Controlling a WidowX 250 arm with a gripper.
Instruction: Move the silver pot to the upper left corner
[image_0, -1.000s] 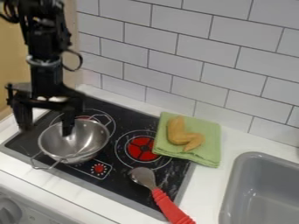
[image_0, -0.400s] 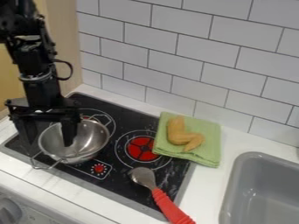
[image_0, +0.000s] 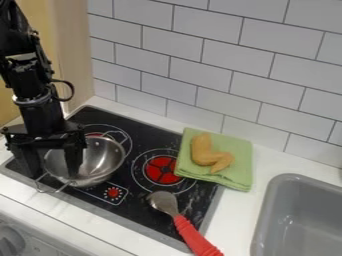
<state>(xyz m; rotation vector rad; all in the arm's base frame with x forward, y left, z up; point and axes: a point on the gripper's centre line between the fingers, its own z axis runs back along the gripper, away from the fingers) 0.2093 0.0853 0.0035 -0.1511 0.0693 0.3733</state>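
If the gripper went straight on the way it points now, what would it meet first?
Probably the silver pot: the gripper points down at the pot's near-left side, fingers apart. Depth is hard to judge from this one view, so the outer finger could meet the stove top first.

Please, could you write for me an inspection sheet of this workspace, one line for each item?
Surface: black glass stove top with red burner marks, set in a white counter; pale marks near the spoon.
Job's things: silver metal pot with wire handles, upright on the stove's left side, nearer the front than the far left corner.
Clutter: silver spoon with red ridged handle; folded green cloth bearing a tan toy chicken wing.
Gripper: black two-finger gripper, fingers apart over the pot's left rim; contact unclear.
Cables: black cable loop beside the arm.
Surroundings: grey sink at right; white tiled wall behind.
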